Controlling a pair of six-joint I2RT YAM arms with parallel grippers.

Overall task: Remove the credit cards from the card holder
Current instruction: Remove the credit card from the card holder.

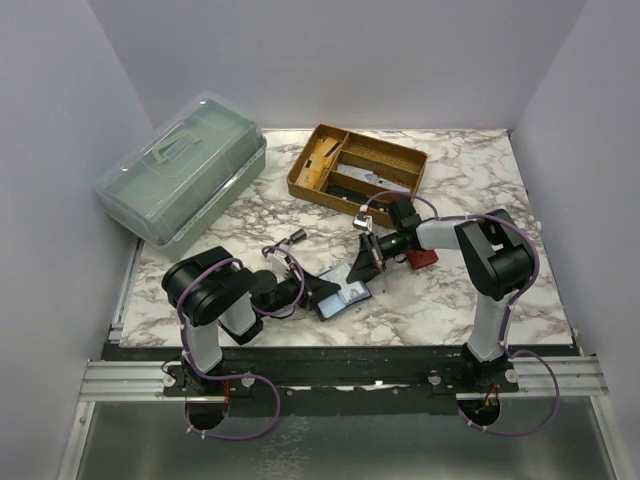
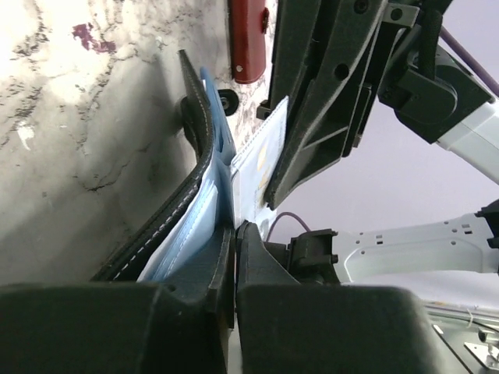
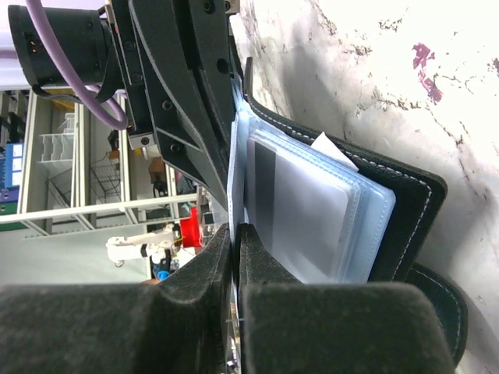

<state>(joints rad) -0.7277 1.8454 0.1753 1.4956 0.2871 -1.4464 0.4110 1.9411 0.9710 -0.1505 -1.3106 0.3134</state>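
The black card holder lies open on the marble table between both arms, its stitched cover and clear blue sleeves fanned out. My left gripper is shut on the holder's near edge. From the other side, my right gripper is shut on the edge of a pale sleeve page. That page stands up from the open holder. In the left wrist view the same page shows beside the right gripper's fingers. A card with a dark stripe sits in a sleeve.
A clear box with a green lid stands at the back left. A brown wooden divided tray sits at the back centre. A red object lies under the right arm, and a small dark item rests behind the left gripper.
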